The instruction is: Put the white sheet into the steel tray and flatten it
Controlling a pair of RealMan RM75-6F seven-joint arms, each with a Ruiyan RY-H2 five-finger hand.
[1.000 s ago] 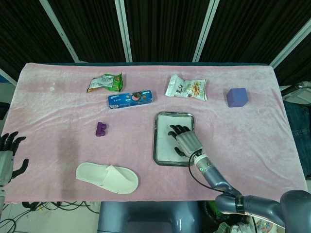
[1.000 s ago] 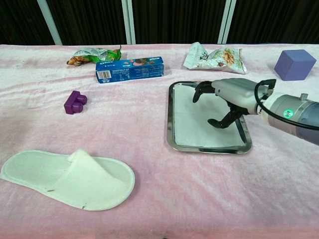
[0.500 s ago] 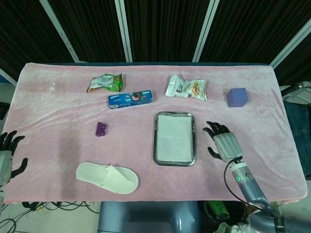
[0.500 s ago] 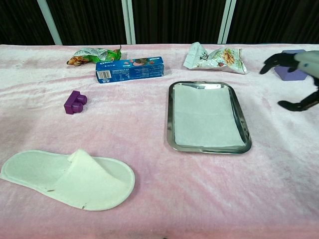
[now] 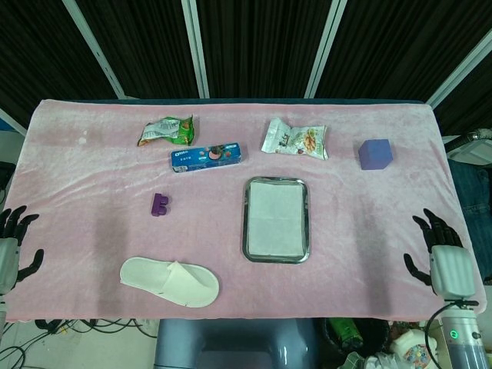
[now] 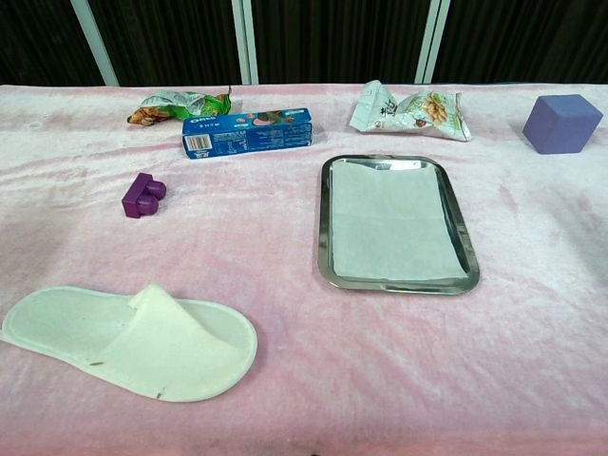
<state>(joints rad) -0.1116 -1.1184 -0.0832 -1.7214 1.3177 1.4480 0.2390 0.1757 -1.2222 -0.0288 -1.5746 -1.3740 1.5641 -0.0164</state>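
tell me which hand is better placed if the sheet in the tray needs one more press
Right. The right hand sits nearer the steel tray holding the white sheet; the left hand is across the table beyond the slipper.

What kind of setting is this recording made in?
Probably a lab or test booth for robot handling, not a home: a table under a pink cloth, dark curtain panels behind, and unrelated props such as a slipper and purple cube.
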